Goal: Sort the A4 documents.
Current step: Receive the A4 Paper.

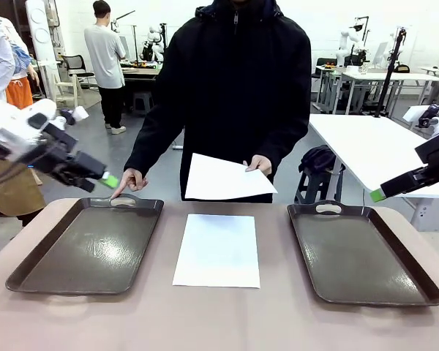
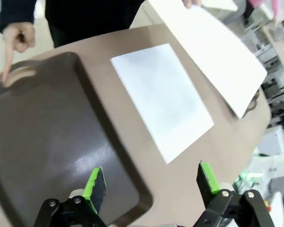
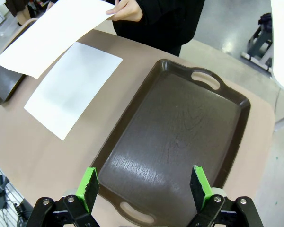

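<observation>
One white A4 document [image 1: 218,250] lies flat on the table between two dark trays. The person holds a second A4 document [image 1: 223,178] in one hand [image 1: 258,164] above the table's far edge. Their other hand [image 1: 128,181] points a finger at the handle of the left tray [image 1: 84,245]. My left gripper [image 1: 106,179] hovers open above that tray's far left corner; in its wrist view the open left gripper [image 2: 151,182] has nothing between its fingers. My right gripper [image 1: 380,194] hangs open, also with nothing in it, above the right tray [image 1: 362,252]. From its wrist the right gripper [image 3: 144,187] looks down on that tray [image 3: 175,137].
Both trays hold nothing. The lying sheet [image 3: 73,87] and the held sheet [image 3: 47,35] are to the left in the right wrist view. A white table [image 1: 373,150] and a stool stand behind the person at the right.
</observation>
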`<state>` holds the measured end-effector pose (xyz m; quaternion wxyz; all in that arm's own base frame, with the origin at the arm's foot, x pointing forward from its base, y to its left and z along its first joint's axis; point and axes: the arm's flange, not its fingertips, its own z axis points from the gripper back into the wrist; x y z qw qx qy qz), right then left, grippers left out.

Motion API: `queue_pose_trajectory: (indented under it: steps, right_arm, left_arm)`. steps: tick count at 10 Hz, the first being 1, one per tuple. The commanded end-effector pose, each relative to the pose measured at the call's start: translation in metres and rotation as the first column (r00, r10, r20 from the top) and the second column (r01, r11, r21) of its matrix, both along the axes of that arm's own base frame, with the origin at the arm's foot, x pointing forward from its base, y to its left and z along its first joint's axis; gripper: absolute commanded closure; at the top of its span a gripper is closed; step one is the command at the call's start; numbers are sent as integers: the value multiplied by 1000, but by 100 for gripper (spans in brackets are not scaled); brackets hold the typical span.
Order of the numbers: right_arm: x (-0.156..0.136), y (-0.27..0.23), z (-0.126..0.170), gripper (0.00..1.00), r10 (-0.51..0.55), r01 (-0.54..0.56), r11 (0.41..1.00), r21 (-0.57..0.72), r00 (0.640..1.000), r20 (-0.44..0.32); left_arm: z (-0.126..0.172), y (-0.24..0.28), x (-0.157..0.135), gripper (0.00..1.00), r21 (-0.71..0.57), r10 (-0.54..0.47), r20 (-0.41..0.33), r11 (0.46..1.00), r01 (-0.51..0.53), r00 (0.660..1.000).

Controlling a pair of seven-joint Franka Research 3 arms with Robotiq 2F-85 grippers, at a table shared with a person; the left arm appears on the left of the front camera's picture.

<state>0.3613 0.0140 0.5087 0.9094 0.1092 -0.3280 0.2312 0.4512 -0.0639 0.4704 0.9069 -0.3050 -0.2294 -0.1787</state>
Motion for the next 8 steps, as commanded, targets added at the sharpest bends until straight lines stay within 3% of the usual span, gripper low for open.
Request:
queue_pose_trajectory:
  steps: [1,5,8]
  right_arm:
    - [1,0,-2,0,3,-3,1000,7,1000,-5]
    - [1,0,-2,0,3,-3,1000,7,1000,-5]
    - [1,0,-2,0,3,-3,1000,7,1000,-5]
  left_arm:
    - [-13,-16,47,0,-146,18,-78,989,-29,997]
    - [-44,-76,105,0,-233,2,-164,972,-40,986]
    - [-49,-102,126,0,-339,-7,-178,939,-55,984]
